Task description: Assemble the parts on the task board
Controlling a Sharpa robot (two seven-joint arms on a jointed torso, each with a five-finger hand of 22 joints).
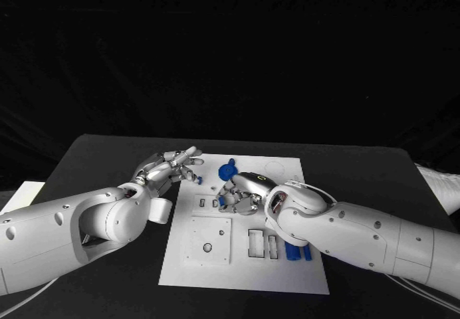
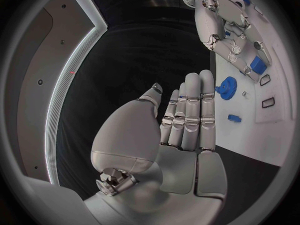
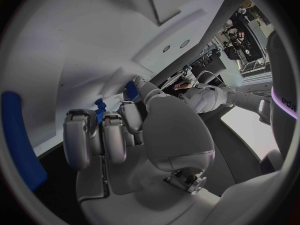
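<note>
The white task board (image 1: 240,272) lies in the middle of the black table. My right hand (image 1: 240,194) is curled over the board's centre, fingers bent in, pinching a small blue part (image 3: 130,91) at its fingertips; the same blue part (image 2: 257,64) appears in the left wrist view, under the right hand (image 2: 228,30). My left hand (image 1: 173,166) hovers at the board's far left edge, fingers straight and holding nothing (image 2: 187,120). A blue gear (image 1: 227,171) sits on the far part of the board, with a small blue piece (image 1: 199,178) beside it.
Two elongated blue parts (image 1: 299,252) lie at the board's near right, next to rectangular slots (image 1: 256,242). A raised square plate with holes (image 1: 209,240) takes up the near left of the board. Black table surrounds the board.
</note>
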